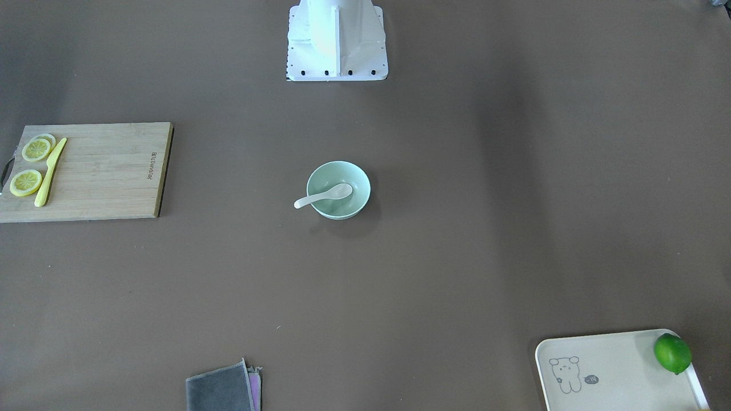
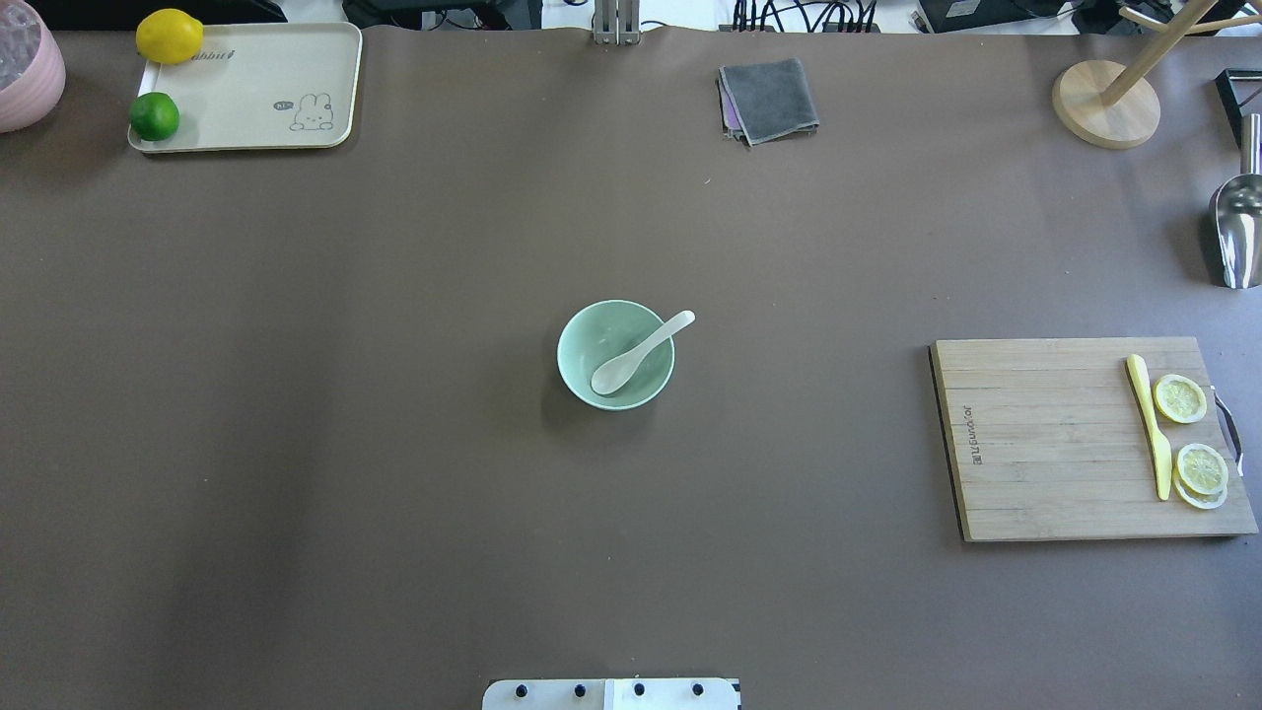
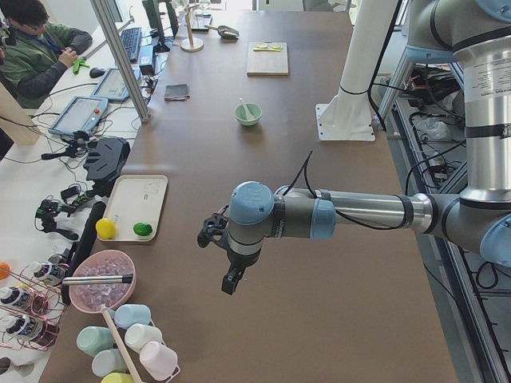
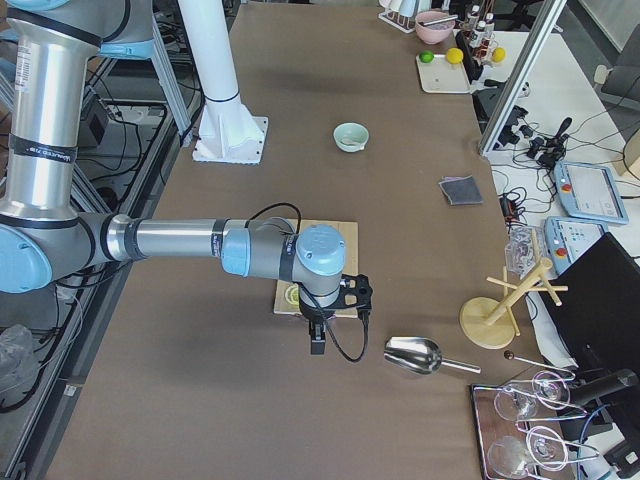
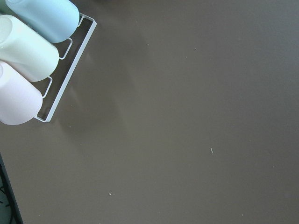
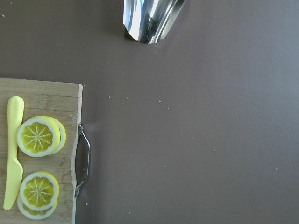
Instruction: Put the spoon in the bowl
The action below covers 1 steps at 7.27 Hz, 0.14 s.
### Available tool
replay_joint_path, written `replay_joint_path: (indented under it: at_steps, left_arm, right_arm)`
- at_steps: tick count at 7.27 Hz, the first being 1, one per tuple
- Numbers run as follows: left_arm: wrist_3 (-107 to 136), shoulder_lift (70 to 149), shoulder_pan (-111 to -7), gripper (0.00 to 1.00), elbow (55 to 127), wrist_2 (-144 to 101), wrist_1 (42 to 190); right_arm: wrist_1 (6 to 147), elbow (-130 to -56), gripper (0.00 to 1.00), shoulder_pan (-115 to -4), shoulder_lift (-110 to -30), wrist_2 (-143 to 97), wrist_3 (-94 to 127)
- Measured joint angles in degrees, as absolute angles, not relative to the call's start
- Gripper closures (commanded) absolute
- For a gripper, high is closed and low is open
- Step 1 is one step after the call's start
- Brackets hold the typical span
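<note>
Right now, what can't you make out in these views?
Left tool: seen only in exterior left, too small; open or shut unclear.
Right tool: exterior right only; same.
Metal scoop: handle cut off by right wrist view's top edge.
Tray: cut by front-facing view's bottom edge.

The table [image 2: 394,414] is lit brightly and evenly by diffuse light. A soft shadow is cast beside the bowl [image 2: 588,340]. Glare is seen on the scoop [image 6: 150,17]. Every view is sharp.
</note>
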State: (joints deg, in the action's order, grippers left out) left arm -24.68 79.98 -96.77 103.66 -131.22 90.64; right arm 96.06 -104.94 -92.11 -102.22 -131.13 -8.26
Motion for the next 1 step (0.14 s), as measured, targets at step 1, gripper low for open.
replay_joint_path:
  at_steps: [1]
  left_arm:
    - [-24.66,79.99,-96.77,0.02,103.66,-131.22,90.64]
  right_arm:
    - [96.06,-104.94,0.0,-92.11,-102.22,-131.13,-8.26]
